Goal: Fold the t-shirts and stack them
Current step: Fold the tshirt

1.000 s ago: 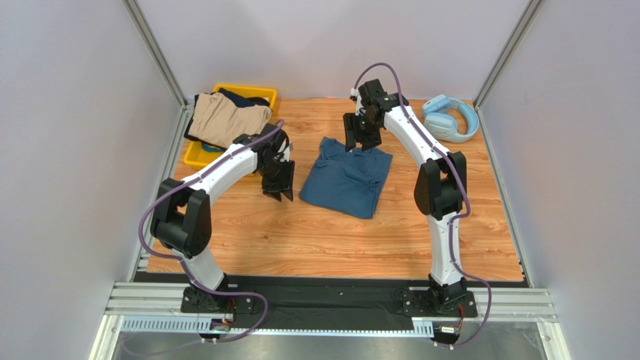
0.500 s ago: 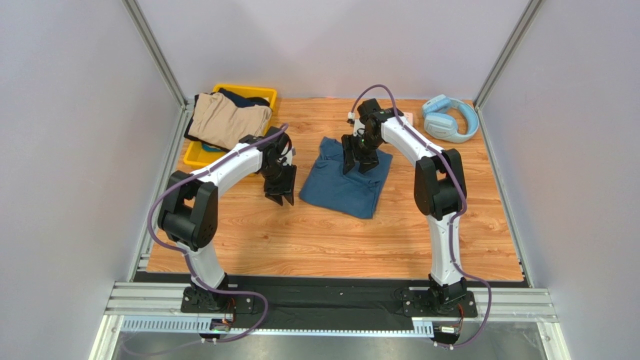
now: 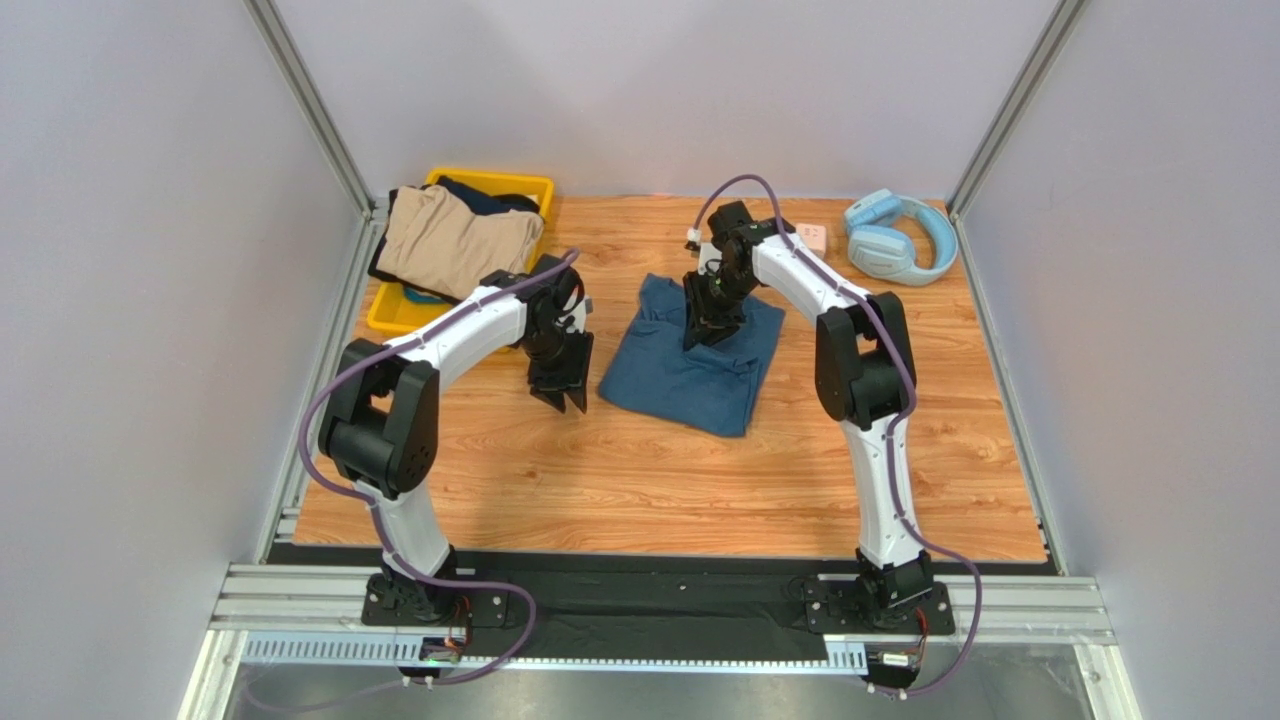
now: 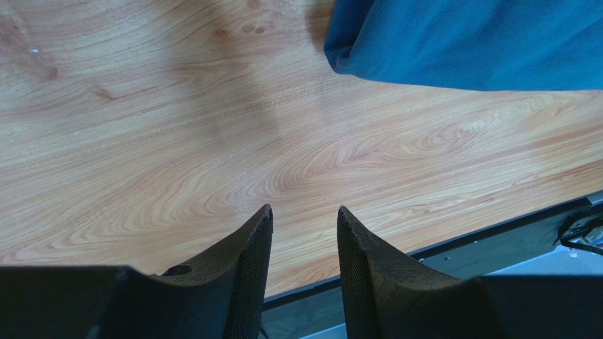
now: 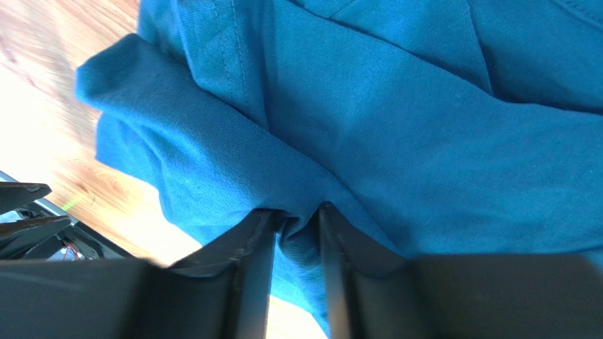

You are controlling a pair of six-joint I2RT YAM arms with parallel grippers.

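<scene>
Right pincer (image 5: 297,215) pinches a ridge near the middle of the shirt (image 3: 679,378) lying on the desk (image 3: 601,473), perhaps only 1 layer, so lifting could slip it free; left pincer (image 4: 303,212), spread and empty, hovers beside the shirt.

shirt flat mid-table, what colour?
Plain teal-blue, no pattern. The shirt shows best in the right wrist view.

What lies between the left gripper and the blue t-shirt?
Only bare wooden table, seen in the left wrist view; the left gripper and the blue t-shirt are apart.
</scene>
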